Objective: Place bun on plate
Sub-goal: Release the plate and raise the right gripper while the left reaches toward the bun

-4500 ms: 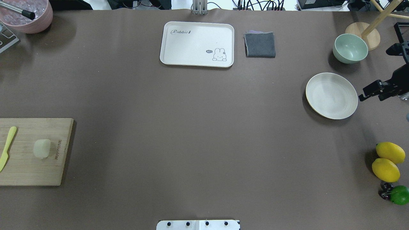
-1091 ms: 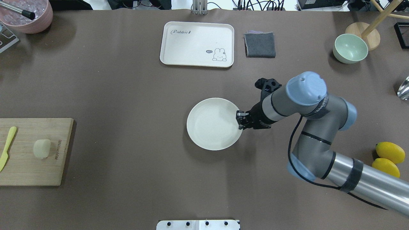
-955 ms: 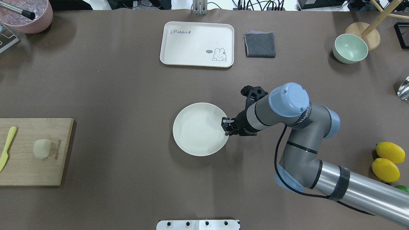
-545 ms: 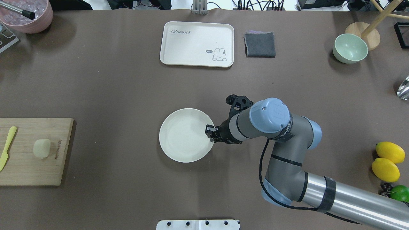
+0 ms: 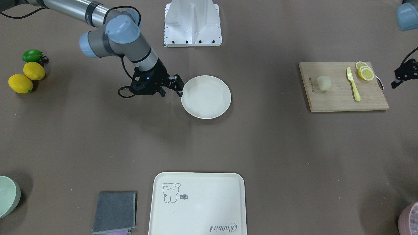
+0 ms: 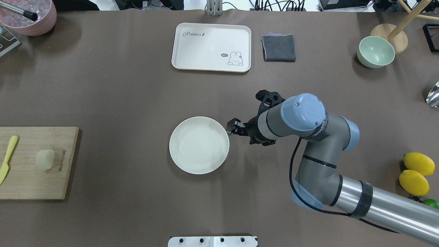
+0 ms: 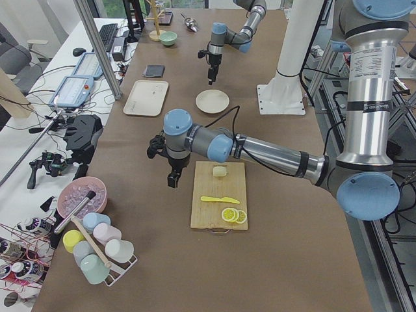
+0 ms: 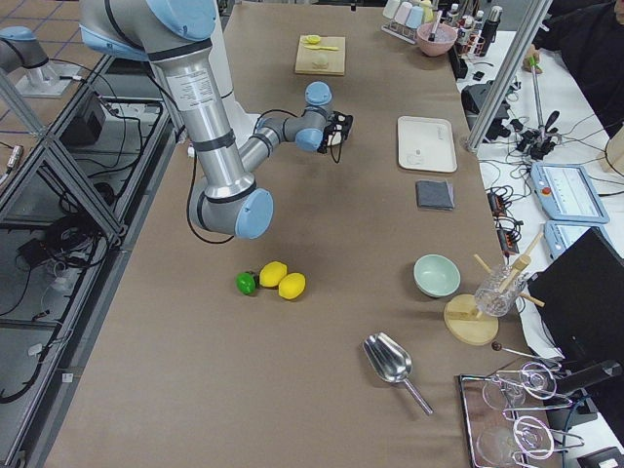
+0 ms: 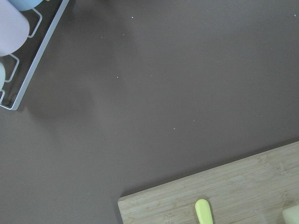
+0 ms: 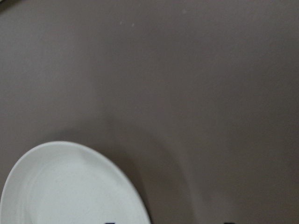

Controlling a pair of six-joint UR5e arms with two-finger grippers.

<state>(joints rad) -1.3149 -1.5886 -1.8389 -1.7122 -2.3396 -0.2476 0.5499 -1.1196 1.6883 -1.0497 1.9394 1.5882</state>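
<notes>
Starting at your right claw (image 6: 233, 127), you'll find its jaws spread wide with nothing held between them, its tips just beside the robot's-right edge of the plate (image 6: 199, 145); whether they touch the rim you cannot tell from these views. That plate sits flat and bare on the brown table (image 6: 120, 103), near the middle and a little toward the robot's base. Your right arm reaches in low from the robot's right, its wrist bent down toward the plate. The bun (image 6: 45, 159) is well apart from the plate, lying on the wooden cutting board (image 6: 37, 183) at the table's left end, with a yellow-green knife (image 6: 7, 159) beside it and lemon slices (image 5: 365, 72) at the board's far corner. Your left claw (image 7: 172, 181) hangs over the bare table just beside that board, touching nothing that shows, and whether it is parted or closed cannot be told. Farther out, along the side away from the robot, lie a cream tray (image 6: 212, 37) with a rabbit drawing, a folded grey cloth (image 6: 279, 48) and a pale green bowl (image 6: 376, 52), while two lemons (image 6: 418, 164) sit at the right edge
</notes>
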